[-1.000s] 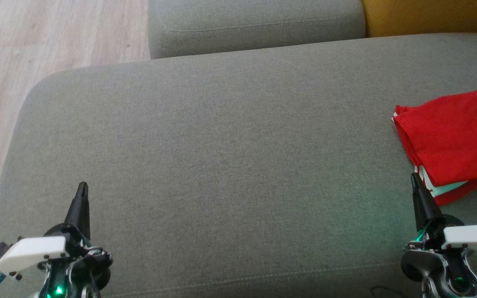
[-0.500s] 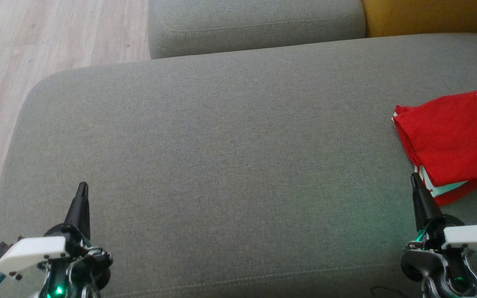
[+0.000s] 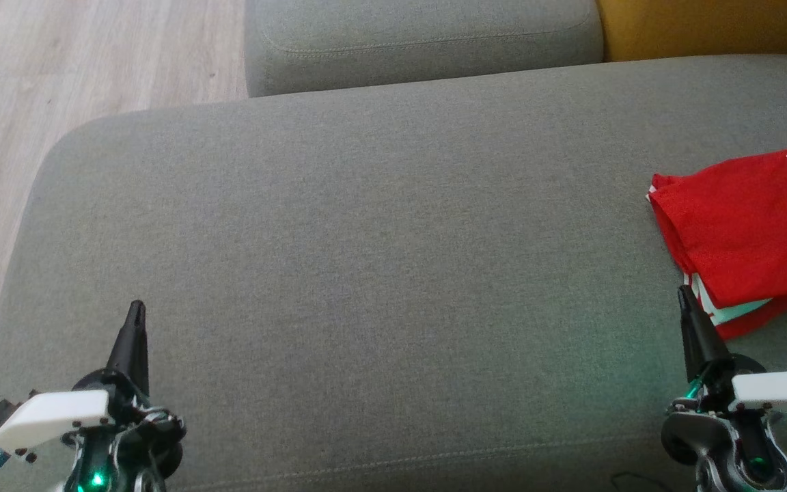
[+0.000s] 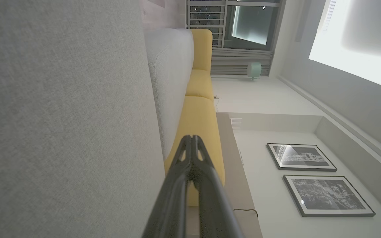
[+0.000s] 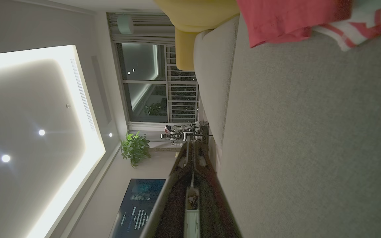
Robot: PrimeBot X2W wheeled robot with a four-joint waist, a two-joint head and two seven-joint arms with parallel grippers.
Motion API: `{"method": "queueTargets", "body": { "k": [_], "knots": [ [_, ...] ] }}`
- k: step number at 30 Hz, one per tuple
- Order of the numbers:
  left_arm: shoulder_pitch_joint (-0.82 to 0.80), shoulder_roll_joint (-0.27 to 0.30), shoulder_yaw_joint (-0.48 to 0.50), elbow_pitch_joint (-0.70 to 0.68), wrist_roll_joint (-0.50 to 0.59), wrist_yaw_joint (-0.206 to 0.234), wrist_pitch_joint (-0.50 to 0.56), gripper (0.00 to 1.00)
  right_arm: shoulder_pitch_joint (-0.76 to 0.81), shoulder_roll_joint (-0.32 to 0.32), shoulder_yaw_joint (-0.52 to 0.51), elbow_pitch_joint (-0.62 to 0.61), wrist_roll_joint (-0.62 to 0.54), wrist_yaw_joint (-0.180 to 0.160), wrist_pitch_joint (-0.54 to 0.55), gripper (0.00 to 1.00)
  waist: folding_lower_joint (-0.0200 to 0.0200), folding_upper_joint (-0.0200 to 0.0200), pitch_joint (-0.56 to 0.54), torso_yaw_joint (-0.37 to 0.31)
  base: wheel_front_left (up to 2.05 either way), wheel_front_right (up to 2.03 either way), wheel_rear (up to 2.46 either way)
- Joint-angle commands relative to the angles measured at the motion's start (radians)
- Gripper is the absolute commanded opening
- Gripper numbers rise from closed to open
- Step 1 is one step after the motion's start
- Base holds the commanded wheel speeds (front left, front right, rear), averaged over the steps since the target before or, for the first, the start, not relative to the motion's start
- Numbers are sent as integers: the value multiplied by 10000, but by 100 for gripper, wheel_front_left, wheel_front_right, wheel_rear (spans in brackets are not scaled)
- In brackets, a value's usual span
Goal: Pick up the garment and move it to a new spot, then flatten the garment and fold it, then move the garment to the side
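**A:** 2 grippers, both pressed fully shut with nothing caught in them. The left gripper (image 3: 135, 309) is low on the left of the grey sofa seat (image 3: 366, 273), and the right gripper (image 3: 684, 295) is low on the right.

**B:** And the shirt?

**A:** The red shirt (image 3: 742, 225) lies folded at the far right of the seat, partly cut off by the edge of the head view. The right gripper's tip sits just beside its near corner, where a pale striped trim pokes out from under the top layer. I can't tell whether they touch.

**B:** So the job looks close to finished, by my reading. What could spoil it?

**A:** 1 risk stands out. If the right arm swings or lifts carelessly, its closed tip could snag that loose trim and drag the fold open.

**B:** Anything else?

**A:** The shirt lies toward the seat's right end, though I can't see how near the edge it is. A further shove that way might tip it off. The left gripper is well apart from it, so I see little danger there.
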Motion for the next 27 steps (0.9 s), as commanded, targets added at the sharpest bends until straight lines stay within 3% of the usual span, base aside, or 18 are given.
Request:
{"method": "queueTargets", "body": {
  "k": [1,27],
  "knots": [
    [-550,82,353,-291,124,-73,82,0,-486,-114,191,-328,63,0,53,0,0,0,0,0,0,0,0],
    [-550,81,356,-291,126,-73,84,0,-486,-114,191,-328,63,0,53,0,0,0,0,0,0,0,0]
  ]
}}
